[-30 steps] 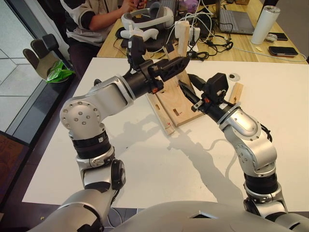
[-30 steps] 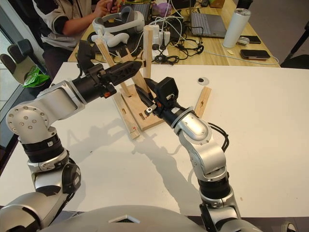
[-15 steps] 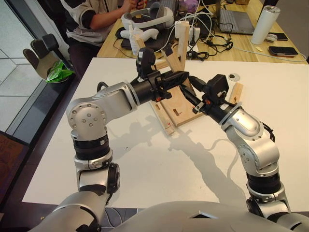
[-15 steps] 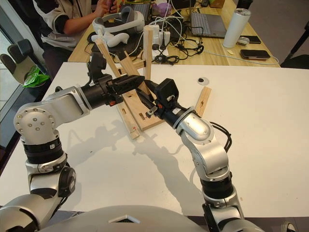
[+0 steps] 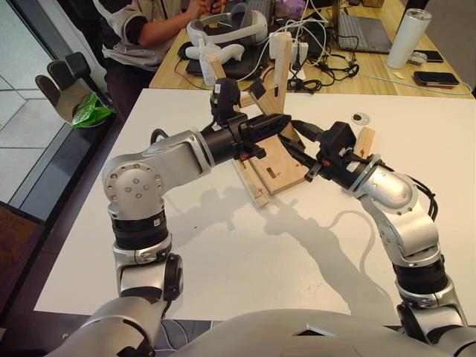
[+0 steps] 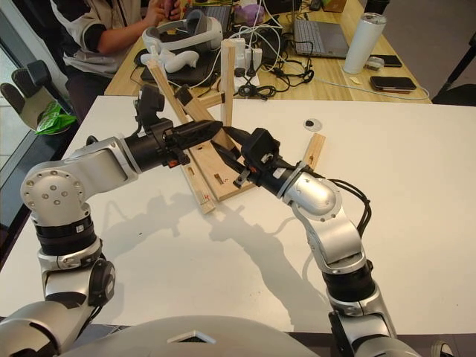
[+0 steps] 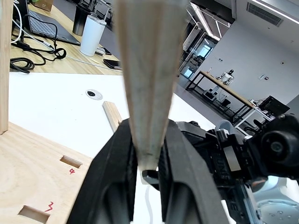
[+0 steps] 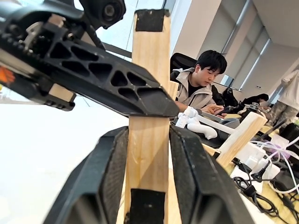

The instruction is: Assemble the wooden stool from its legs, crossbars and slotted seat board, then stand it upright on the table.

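Note:
The slotted seat board (image 5: 277, 169) lies on the white table (image 5: 223, 253) with wooden legs standing out of it, one upright (image 5: 281, 56) and one leaning left (image 5: 211, 68). Between them slants a crossbar. My left gripper (image 5: 285, 124) is shut on that crossbar; in the left wrist view its fingers (image 7: 117, 177) pinch the wood (image 7: 145, 84). My right gripper (image 5: 296, 140) meets it from the right, shut on the same crossbar, with the left finger (image 8: 93, 74) crossing in front. A loose leg (image 5: 364, 141) lies to the right.
A round grommet (image 5: 361, 117) sits in the table behind the loose leg. The wooden desk (image 5: 349, 63) beyond holds a headset, cables, a laptop, a white tumbler (image 5: 408, 37) and a phone. A person sits at its left end. Bare table spreads in front.
My left gripper has swung right and down onto the slanted crossbar. My right gripper has barely moved. The seat board has not shifted.

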Motion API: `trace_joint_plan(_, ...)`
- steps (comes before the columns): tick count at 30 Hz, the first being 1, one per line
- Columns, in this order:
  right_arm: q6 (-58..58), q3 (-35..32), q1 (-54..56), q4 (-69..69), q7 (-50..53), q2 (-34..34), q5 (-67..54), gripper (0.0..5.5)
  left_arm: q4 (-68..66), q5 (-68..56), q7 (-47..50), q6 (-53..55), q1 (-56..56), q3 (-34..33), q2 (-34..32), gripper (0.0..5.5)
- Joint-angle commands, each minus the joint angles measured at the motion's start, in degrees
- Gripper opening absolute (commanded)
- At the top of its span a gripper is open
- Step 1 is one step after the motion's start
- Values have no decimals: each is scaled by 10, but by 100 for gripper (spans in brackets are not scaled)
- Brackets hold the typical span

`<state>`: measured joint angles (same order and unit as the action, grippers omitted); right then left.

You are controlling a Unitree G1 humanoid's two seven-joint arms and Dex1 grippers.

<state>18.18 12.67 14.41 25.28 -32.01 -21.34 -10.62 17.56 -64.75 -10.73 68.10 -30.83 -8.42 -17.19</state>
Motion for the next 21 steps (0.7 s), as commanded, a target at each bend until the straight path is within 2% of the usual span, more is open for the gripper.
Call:
trace_joint_plan(1, -36, -6, 29, -24, -24, -21, 16, 130, 4, 4, -8, 9, 3, 9, -14, 41)
trace_joint_plan(2, -39, -7, 29, -27, -24, -18, 15, 167, 3, 5, -7, 6, 2, 9, -14, 41)
trace_joint_plan(7, -9, -13, 23, -25, -6, 1, 1, 247, 3, 10, 10, -2, 1, 2, -8, 41)
trace_joint_plan(14, 96, -38, -11, 20, 3, 25, -90, 250, -15, 31, 83, -21, -2, -44, -5, 41)
trace_joint_plan(18, 201, -21, -39, 73, -49, -18, -174, 250, -7, 40, 125, -8, 0, -60, -11, 41)
trace_joint_plan(21, 251, -20, -44, 74, -41, -33, -188, 250, -12, 63, 164, 6, 17, -63, -12, 41)
